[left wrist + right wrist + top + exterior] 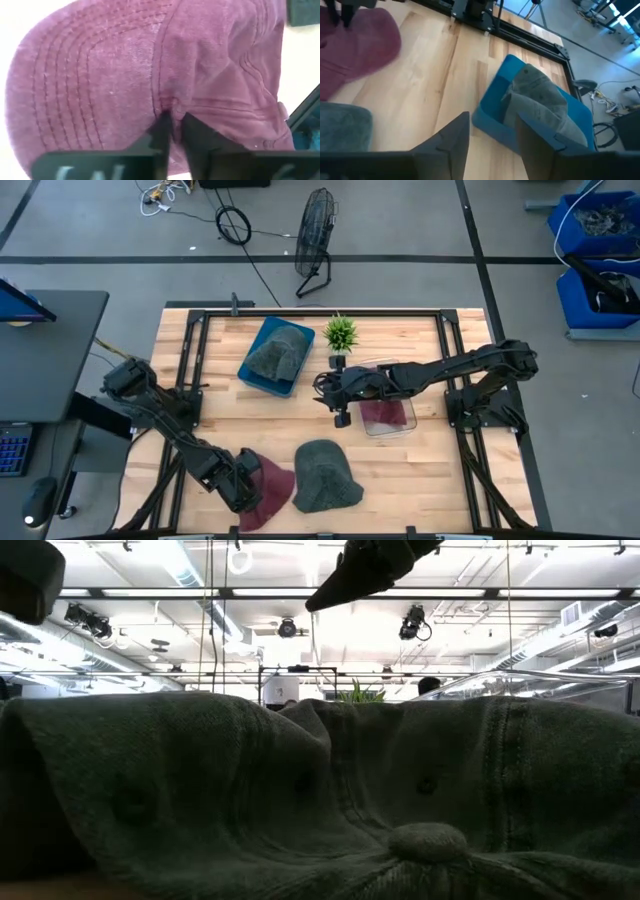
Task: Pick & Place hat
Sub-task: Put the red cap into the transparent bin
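A maroon hat [270, 488] lies near the table's near edge, and my left gripper [243, 483] is shut on it. In the left wrist view the maroon hat [150, 65] fills the picture. A grey-green hat [325, 475] rests on the table just right of it and fills the low view [300, 790]. My right gripper [492, 132] is open and touches nothing. It hangs over the table's middle [326, 390], between a blue bin [262, 375] and a clear container [405, 423]. My left gripper pinches the maroon hat between its two fingers [161, 131] at the seam where brim meets crown [167, 102]. It comes from above, slanting from the table's left. The hat seems to lie on the table with its brim spread flat.
The blue bin [490, 112] holds a grey hat [545, 105]. The clear container holds another maroon hat [385, 414]. A small green plant [341, 332] stands by the far edge. Black frame rails [190, 350] run along the table's left and right sides.
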`<state>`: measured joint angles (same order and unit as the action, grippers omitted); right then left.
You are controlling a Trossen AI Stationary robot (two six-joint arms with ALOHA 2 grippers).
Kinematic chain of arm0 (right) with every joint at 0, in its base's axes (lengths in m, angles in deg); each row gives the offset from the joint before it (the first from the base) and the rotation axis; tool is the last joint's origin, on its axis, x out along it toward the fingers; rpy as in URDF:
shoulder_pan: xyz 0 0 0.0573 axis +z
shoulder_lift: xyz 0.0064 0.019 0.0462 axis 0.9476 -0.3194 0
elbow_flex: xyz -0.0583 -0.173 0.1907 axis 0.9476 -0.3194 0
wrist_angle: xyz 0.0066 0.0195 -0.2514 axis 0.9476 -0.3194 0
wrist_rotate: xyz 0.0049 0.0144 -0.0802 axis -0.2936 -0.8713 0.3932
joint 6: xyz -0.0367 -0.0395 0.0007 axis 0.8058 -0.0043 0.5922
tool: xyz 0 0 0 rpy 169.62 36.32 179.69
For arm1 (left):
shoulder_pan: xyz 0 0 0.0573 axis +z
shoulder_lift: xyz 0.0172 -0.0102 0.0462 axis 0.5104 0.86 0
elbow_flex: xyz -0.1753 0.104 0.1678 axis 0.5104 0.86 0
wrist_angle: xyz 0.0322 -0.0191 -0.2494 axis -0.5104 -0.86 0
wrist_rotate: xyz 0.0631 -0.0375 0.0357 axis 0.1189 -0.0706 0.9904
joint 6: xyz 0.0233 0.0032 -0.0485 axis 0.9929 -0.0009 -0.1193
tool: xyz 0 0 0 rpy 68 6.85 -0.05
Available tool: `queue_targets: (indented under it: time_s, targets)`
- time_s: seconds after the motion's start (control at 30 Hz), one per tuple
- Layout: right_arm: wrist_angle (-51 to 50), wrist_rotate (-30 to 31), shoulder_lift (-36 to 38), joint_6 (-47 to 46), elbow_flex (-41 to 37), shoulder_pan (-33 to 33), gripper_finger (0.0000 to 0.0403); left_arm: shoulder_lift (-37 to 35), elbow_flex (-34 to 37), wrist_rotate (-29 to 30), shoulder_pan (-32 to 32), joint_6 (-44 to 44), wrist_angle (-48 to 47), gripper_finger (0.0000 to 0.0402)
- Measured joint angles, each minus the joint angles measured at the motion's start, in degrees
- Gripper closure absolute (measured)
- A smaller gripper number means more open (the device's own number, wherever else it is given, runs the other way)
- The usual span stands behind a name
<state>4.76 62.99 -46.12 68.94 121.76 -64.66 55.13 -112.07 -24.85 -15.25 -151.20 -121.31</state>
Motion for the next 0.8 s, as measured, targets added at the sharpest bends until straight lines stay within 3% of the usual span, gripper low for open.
queue_targets:
  time_s: [0.07,0.17,0.4,0.57,0.8]
  targets:
    - [0.2,-0.8,0.0,0.0,0.0,0.0,0.025,-1.2,0.1,0.0,0.6,1.7,-0.4,0.0389]
    - [0.3,-3.8,0.0,0.0,0.0,0.0,0.026,-4.1,0.1,0.3,2.2,3.9,-1.4,0.0391]
    - [5.7,-23.4,-0.7,0.5,0.0,0.2,0.0277,-11.0,0.1,0.5,8.6,15.0,-6.6,0.0396]
    - [15.8,-23.6,-4.5,0.4,0.0,0.0,0.0277,-14.4,0.1,1.8,13.7,24.5,-9.3,0.0395]
    - [27.8,-21.5,-12.6,0.7,0.0,-0.2,0.025,-16.7,0.1,9.5,19.9,39.8,-7.8,0.0395]
